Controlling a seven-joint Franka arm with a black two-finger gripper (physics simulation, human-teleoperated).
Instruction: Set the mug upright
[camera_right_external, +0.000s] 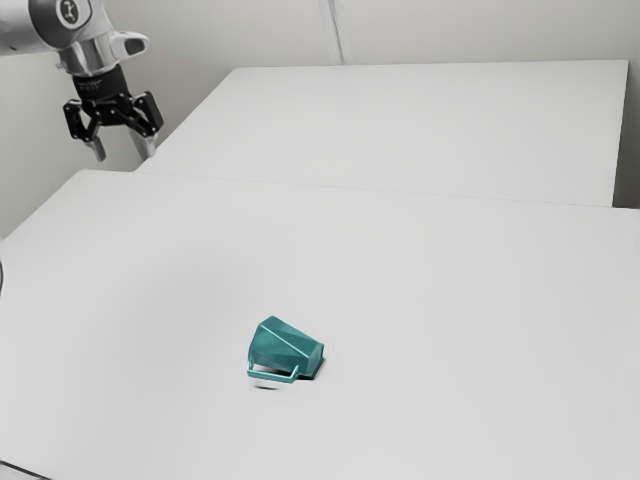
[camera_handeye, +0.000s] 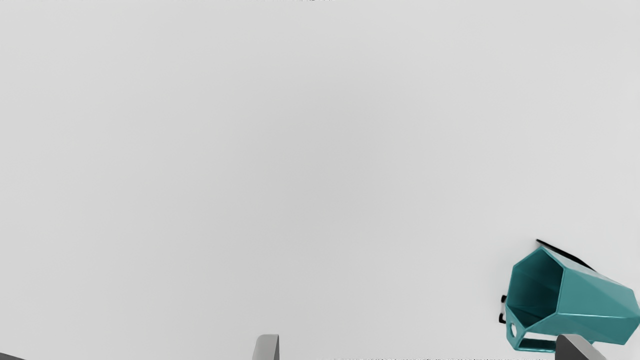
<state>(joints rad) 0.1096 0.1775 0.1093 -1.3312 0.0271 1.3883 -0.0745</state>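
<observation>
Faceted teal mug w/ an angular handle (camera_right_external: 283, 347) is on its side on the plain white desk (camera_right_external: 450, 300), so not upright. In the ext. view it's a bit L of centre, in the lower half. Its wider mouth (camera_handeye: 536, 287) faces roughly the ext. view's left; the narrower base is toward the ext. view's right. Teal strap-like handle (camera_right_external: 272, 378) is on the side nearest the ext. cam, w/ a small dark shadow (camera_right_external: 267, 387) just by it.

Black two-finger end effector (camera_right_external: 124, 152) is up at the ext. view's upper left, pointing down, well apart from the mug. It's spread wide, w/ a broad gap btwn its grey fingertips (camera_handeye: 268, 347), & isn't pinching anything. White & grey robot arm (camera_right_external: 30, 27) comes in from the same upper-left corner.

Wrist view: mug is off to one side of the end effector's gap, mouth end nearer the gap, hollow inside visible. One fingertip overlaps part of the handle & lower body there, but per the ext. view they're apart.

Misc.: big white flat panel (camera_right_external: 430, 130) beyond the desk, pale grey wall (camera_right_external: 480, 30) behind, thin dark line (camera_right_external: 25, 470) at the ext. view's bottom-left corner.
</observation>
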